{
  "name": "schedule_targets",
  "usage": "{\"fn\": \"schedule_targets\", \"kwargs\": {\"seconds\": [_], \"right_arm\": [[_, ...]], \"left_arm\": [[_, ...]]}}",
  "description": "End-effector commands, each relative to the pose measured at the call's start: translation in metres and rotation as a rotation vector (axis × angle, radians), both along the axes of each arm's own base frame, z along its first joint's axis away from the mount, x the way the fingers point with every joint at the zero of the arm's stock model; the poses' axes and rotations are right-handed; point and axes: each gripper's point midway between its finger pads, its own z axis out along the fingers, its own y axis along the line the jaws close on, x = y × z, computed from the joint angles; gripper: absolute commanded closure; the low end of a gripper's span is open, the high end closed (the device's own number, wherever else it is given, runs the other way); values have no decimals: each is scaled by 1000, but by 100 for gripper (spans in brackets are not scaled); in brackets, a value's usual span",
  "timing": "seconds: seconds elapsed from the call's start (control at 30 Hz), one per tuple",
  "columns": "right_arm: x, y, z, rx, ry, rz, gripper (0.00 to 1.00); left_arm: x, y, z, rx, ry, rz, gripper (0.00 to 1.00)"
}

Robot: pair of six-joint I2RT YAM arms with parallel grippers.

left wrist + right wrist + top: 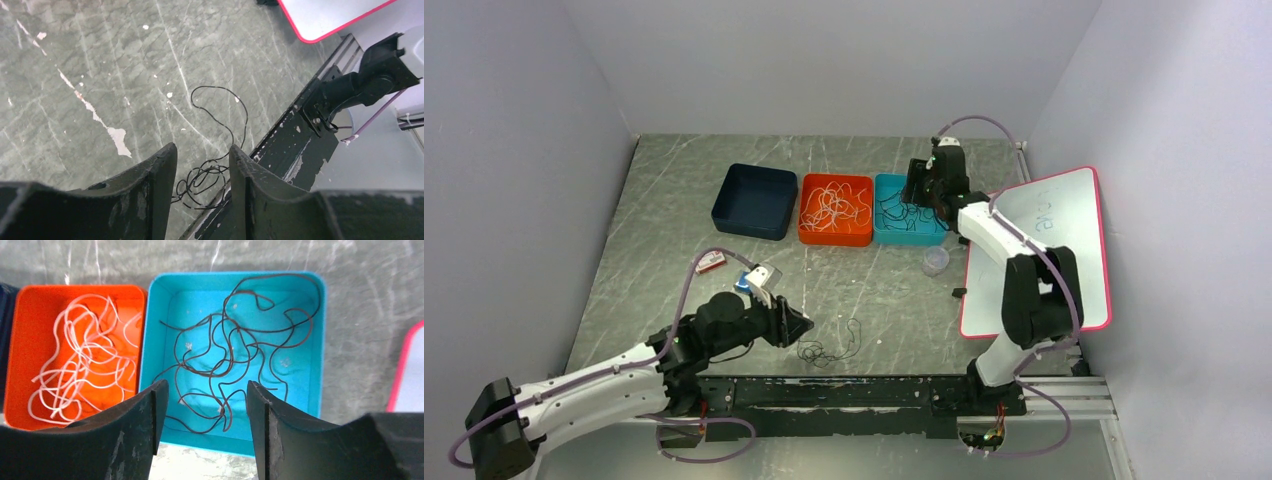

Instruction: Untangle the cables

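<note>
A small tangle of thin black cable point(829, 348) lies on the table near the front edge, with a loop running out to the right. My left gripper point(802, 324) is open just left of and above it; in the left wrist view the tangle point(205, 182) shows between the fingers point(160, 170). My right gripper point(917, 185) is open and empty over the teal bin point(939, 238), which holds dark cables point(240, 350). The orange bin point(807, 236) holds white cables point(85, 360).
A dark blue bin point(755, 200) stands left of the orange one. A pink-rimmed whiteboard point(1049, 245) leans at the right. A small clear cup point(935, 261), a black bit point(957, 292) and a small red-and-white item point(710, 263) lie on the table. A black rail point(874, 392) runs along the front edge.
</note>
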Motion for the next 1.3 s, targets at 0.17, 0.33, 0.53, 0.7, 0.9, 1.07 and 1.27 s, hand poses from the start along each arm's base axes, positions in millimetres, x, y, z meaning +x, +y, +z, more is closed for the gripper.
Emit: {"fn": "schedule_targets", "kwargs": {"seconds": [0.17, 0.33, 0.53, 0.7, 0.9, 1.07, 1.27], "right_arm": [[-24, -28, 61, -28, -120, -99, 23], [-55, -10, 85, 64, -172, -29, 24], [-107, 30, 68, 44, -122, 71, 25], [-156, 64, 39, 29, -60, 169, 26], [-191, 68, 8, 26, -1, 189, 26], [-200, 64, -1, 34, 11, 194, 26], [-201, 65, 2, 24, 5, 209, 26]], "left_arm": [[15, 5, -3, 72, 36, 90, 41], [19, 16, -3, 121, 101, 175, 38], [15, 32, 3, 204, 217, 259, 37], [-11, 21, -11, 290, 358, 174, 43], [-47, -4, -24, 393, 368, 171, 41], [-55, -24, -27, 438, 335, 183, 37], [-54, -23, -52, 592, 313, 232, 35]]}}
